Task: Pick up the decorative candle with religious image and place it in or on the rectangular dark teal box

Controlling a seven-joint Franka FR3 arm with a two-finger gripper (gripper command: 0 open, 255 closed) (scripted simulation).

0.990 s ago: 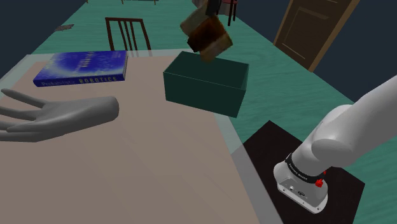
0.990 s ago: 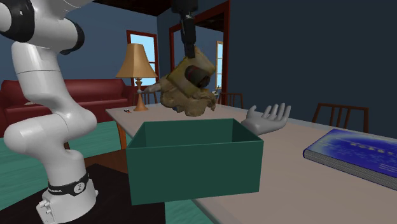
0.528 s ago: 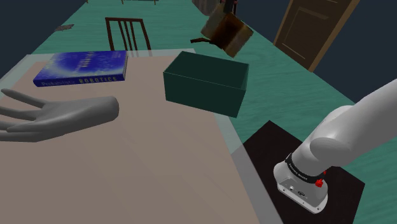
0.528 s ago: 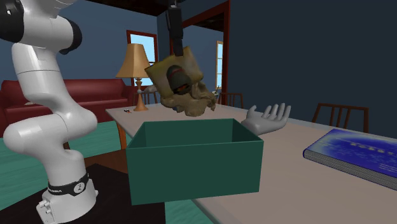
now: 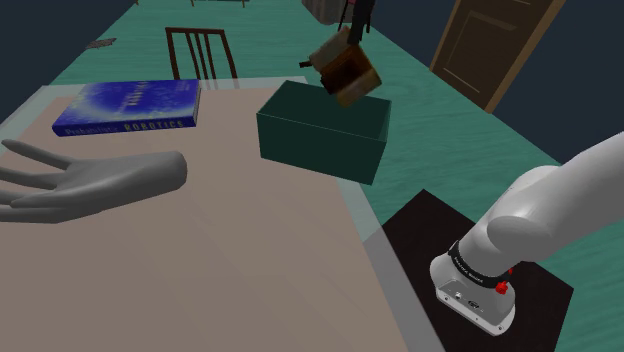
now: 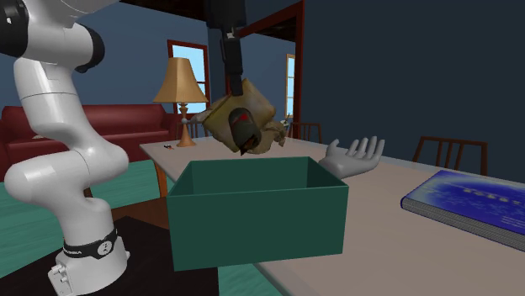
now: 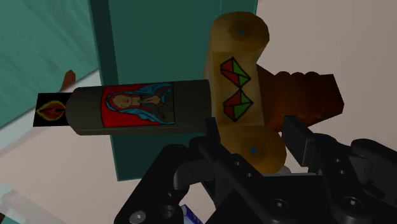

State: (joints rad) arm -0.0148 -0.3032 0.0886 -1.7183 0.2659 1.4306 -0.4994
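A black claw [image 6: 236,87] grips the tan base of a picture-painted candle [image 6: 241,126], which hangs tilted at the claw's six o'clock in the second exterior view, in the air just above the open dark teal box [image 6: 257,214] on the table [image 6: 395,235].

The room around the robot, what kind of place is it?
Most likely a living or dining room in a house: there is a red sofa, a table lamp with a shade, and a dining chair.
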